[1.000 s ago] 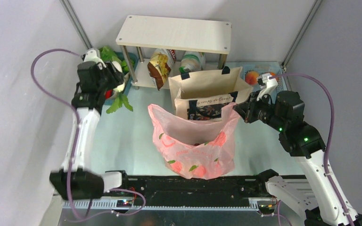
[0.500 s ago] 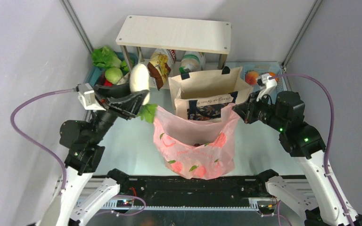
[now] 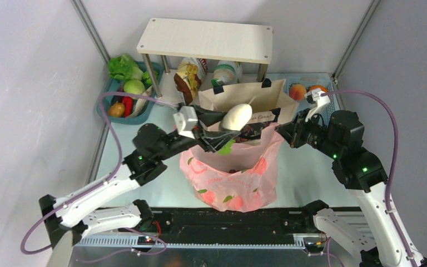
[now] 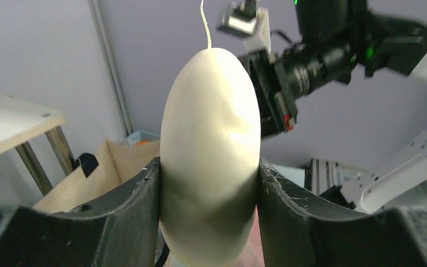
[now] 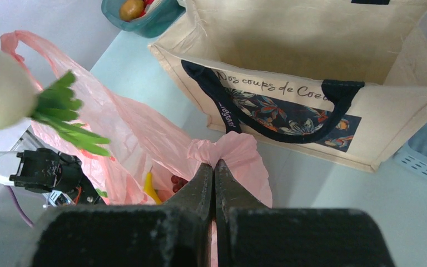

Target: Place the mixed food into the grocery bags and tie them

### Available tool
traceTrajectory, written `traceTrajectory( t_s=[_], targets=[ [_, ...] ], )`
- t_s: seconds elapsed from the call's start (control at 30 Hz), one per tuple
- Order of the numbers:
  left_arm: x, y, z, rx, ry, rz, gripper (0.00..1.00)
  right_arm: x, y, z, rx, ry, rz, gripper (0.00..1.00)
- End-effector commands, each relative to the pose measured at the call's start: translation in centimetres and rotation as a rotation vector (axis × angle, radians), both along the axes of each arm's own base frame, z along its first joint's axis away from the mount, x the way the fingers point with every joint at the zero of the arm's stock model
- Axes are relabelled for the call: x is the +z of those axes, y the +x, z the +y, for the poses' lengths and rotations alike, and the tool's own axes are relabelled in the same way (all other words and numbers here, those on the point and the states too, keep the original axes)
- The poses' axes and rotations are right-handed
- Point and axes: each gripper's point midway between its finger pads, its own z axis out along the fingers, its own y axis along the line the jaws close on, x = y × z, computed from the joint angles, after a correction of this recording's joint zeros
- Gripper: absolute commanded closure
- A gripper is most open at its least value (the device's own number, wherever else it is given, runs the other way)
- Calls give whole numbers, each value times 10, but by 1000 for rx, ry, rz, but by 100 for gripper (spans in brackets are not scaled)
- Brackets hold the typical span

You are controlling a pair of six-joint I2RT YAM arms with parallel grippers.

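Left gripper [image 4: 208,183] clamped on the white radish [image 3: 237,117], over the mouth of the pink bag [image 3: 228,178].
Its jaws squeeze the radish's sides, and the left arm stretches in high from the left. The right gripper [image 5: 214,172], pinched shut on the bag's right rim, holds it up before the canvas tote [image 3: 244,100]. Grey walls hem the pale table [image 3: 144,161], with a wooden shelf [image 3: 205,39] and a teal basket [image 3: 104,108] at the back. Half a second ago the radish was beside that basket; the right arm hasn't shifted.

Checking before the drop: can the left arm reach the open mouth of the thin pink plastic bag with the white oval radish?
Probably yes: the left gripper holds the white radish near the pink bag, whose rim the right gripper pinches open; nothing blocks.
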Motion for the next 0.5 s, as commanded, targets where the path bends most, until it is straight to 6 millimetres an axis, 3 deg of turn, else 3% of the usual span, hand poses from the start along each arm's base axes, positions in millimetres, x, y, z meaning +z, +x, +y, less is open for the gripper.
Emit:
traceTrajectory(
  t_s=[0.0, 0.17, 0.47],
  targets=[
    [-11, -4, -18, -38, 55, -152, 82, 10, -4, 1, 22, 15, -40, 100],
    [-64, -3, -29, -56, 153, -172, 81, 13, -8, 0, 26, 21, -51, 100],
    [-125, -28, -28, -131, 246, -185, 82, 13, -10, 0, 29, 21, -52, 100]
  ],
)
